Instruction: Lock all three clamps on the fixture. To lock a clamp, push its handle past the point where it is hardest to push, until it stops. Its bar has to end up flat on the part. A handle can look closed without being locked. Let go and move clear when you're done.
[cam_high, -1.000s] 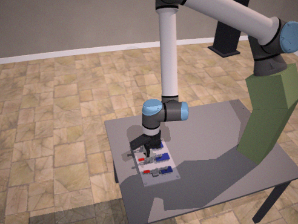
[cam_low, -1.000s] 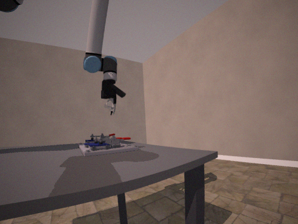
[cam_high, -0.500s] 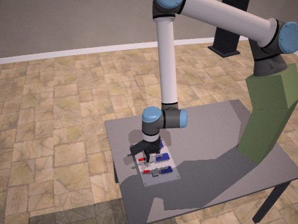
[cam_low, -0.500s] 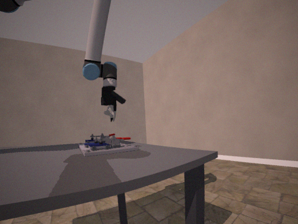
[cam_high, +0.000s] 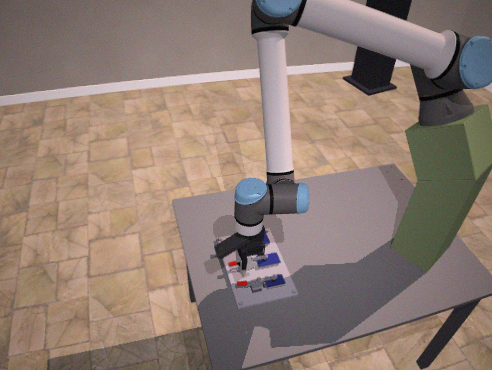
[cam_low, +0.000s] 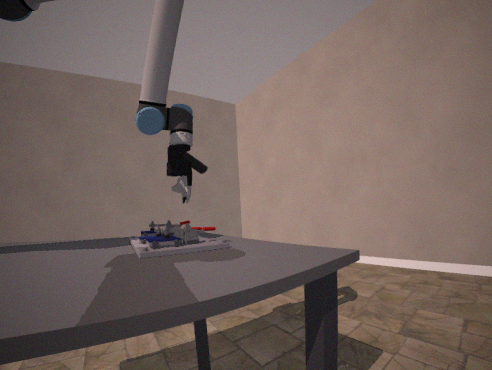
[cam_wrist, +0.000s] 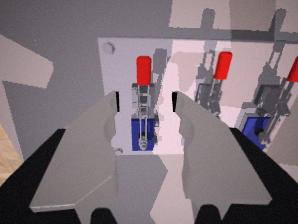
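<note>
The fixture plate (cam_high: 286, 295) (cam_low: 145, 253) (cam_wrist: 110, 65) carries three clamps with red handles. The near clamp's handle (cam_high: 242, 283) (cam_wrist: 144, 71) points away from its blue part (cam_high: 275, 281) (cam_wrist: 135, 134), and its bar reaches over that part. The middle handle (cam_high: 233, 263) (cam_wrist: 223, 65) points the same way; the right finger hides much of that clamp in the wrist view. The far handle (cam_wrist: 294, 70) is cut by the wrist view's edge, its bar over a blue part (cam_wrist: 252, 126). Whether any clamp is locked cannot be told. My gripper (cam_high: 243, 271) (cam_low: 185, 201) (cam_wrist: 145, 93) is partly open, empty, above the fixture.
The plate lies on the grey table (cam_high: 340, 220) (cam_low: 280, 265), near one table edge. Bolt heads (cam_wrist: 108, 48) stand at the plate's corners. The arm's green pedestal (cam_high: 440, 215) rises at the right in the top view.
</note>
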